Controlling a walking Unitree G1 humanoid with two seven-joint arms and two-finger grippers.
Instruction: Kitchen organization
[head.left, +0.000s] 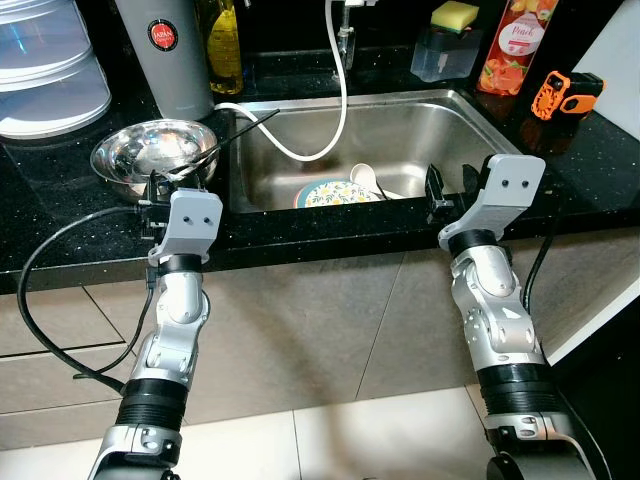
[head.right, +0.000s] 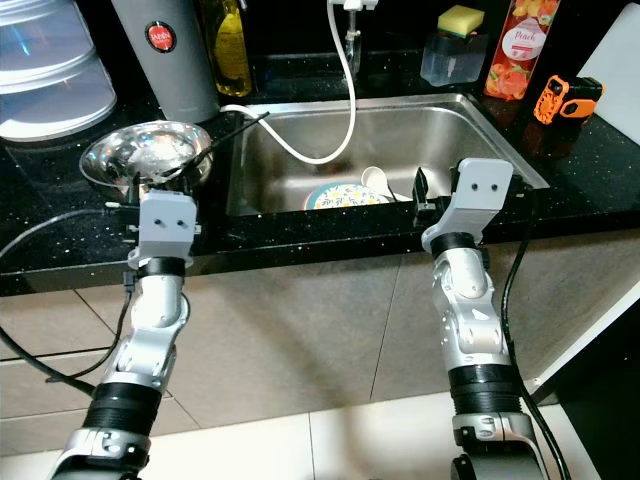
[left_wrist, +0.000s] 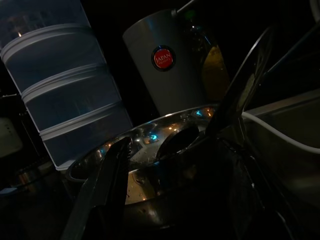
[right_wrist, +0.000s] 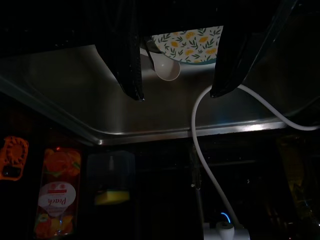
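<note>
steel bowl (head.left: 153, 158) sits on the black worktop (head.left: 60, 230) left of the sink (head.left: 400, 135), a dark utensil (head.left: 225, 140) leaning out of it, its long axis slanting toward the sink. left hand (head.left: 170, 186) is right at the bowl's near rim, fingers spread wide and empty. right hand (head.left: 450, 190), also parted and empty, hovers at the sink's front edge, near the patterned plate (head.left: 335, 192) and white spoon (head.left: 362, 178). left is nearer the bowl.

Home kitchen; sink (head.left: 420, 130), black counter (head.left: 60, 215)
</note>
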